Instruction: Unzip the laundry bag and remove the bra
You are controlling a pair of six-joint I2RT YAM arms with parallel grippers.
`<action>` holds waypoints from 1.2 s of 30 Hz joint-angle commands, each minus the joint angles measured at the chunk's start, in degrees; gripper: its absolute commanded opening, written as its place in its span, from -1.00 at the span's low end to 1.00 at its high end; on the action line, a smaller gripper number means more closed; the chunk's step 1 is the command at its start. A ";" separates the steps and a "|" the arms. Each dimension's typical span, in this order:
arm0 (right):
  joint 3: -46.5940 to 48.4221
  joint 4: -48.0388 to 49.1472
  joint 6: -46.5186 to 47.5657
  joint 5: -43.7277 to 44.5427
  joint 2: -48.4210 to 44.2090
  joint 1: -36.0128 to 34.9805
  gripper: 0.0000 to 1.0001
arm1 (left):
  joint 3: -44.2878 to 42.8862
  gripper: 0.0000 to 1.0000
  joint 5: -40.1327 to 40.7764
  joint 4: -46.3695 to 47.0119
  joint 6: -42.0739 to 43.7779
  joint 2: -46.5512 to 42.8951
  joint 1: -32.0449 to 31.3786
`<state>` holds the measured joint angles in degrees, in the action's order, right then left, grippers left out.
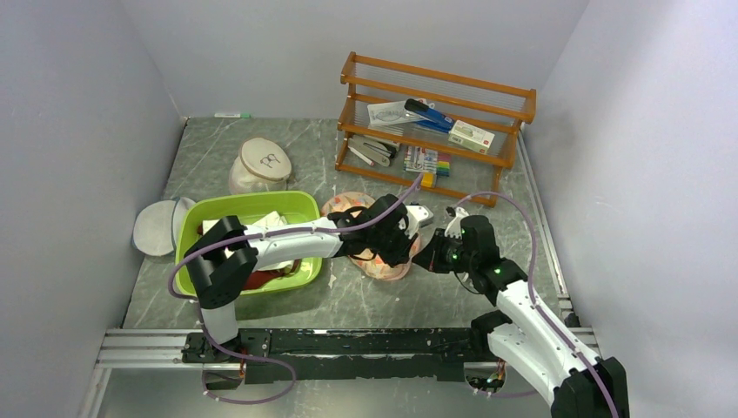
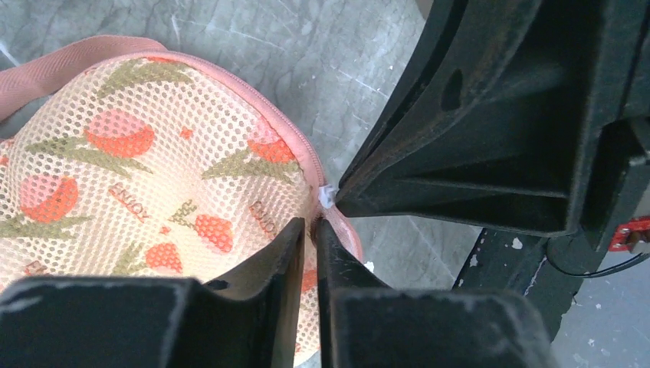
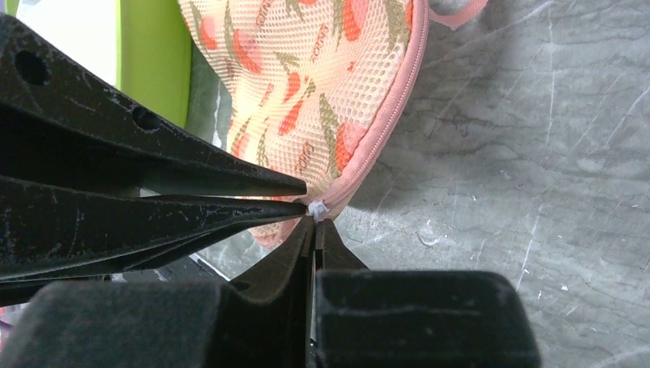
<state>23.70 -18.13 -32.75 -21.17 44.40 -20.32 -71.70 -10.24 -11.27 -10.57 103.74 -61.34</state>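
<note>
Left wrist view: we see the laundry bag (image 2: 153, 176) on the table (image 2: 368, 61), seemingly zipped, bra unseen. Left gripper (image 2: 313, 224) is nearly closed at its rim, and we cannot tell whether it grips. Right gripper (image 2: 339, 201) is pinched shut alongside.

Two arms: the left arm (image 1: 291, 242) and the right arm (image 1: 531, 331). Two hands: the left hand (image 2: 310, 224) and the right hand (image 3: 314, 222). Three bags: one laundry bag (image 2: 153, 176), one domed bag (image 1: 264, 162), one disc bag (image 1: 155, 228). One basin (image 1: 296, 202). One rack (image 1: 529, 104), with one box (image 1: 471, 137) on it. One pen (image 1: 232, 115). One table (image 1: 296, 144).
</note>
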 commanded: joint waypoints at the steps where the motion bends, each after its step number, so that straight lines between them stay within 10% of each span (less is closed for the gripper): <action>1: -0.99 1.94 0.24 -0.83 0.45 0.27 -1.00 | -2.00 -0.63 2.55 -2.08 1.35 0.09 -0.26; 27: -0.94 15.70 -1.40 23.61 10.31 0.50 -1.00 | 3.15 -0.86 0.99 -1.64 2.51 -9.46 -0.39; 36: 0.60 16.88 3.52 14.38 11.57 0.60 -1.00 | 7.33 -0.81 1.14 -0.95 -0.33 -10.49 -0.56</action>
<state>23.57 -2.96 -32.01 -5.17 58.13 -20.32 -65.69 -9.13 -12.49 -9.23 94.98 -61.45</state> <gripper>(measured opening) 0.006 0.075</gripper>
